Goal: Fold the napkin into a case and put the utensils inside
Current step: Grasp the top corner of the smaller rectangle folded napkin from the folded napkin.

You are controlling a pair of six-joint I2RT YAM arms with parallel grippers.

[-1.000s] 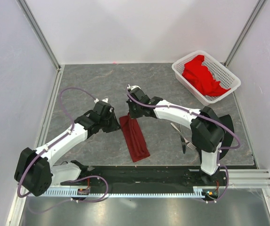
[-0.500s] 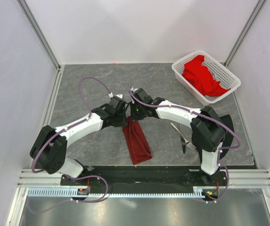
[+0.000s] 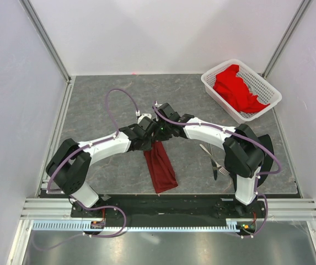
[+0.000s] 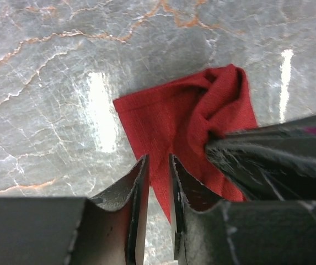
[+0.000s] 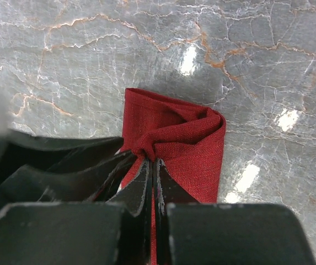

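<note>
Maroon cloth puckers right at the tips of my right claw [image 5: 153, 161], whose fingers are pressed together with no gap and have a small gathered fold of the napkin [image 5: 191, 138] pinched between them. From its own camera my left claw [image 4: 158, 160] shows its fingers only a narrow slit apart, with red cloth and a little grey table visible in the slit. I cannot tell whether it has actually caught the cloth or just sits over its edge. A dark finger of the right claw presses onto the cloth just beside it, so the two claws are close together at the same end. From above, both claws meet at the far end of the napkin, which lies as a narrow, long folded strip running from them toward the arm bases, slightly slanted, flat on the table [image 3: 102, 99]. That far end is rumpled where it is held, and the rest of the strip has lengthwise creases. The utensils [image 3: 215, 163] lie together on the table to the right of the strip, apart from it and near the right arm's elbow. At the far right corner stands a white lattice basket [image 3: 210, 83] holding bright red cloth [image 3: 235, 88].
</note>
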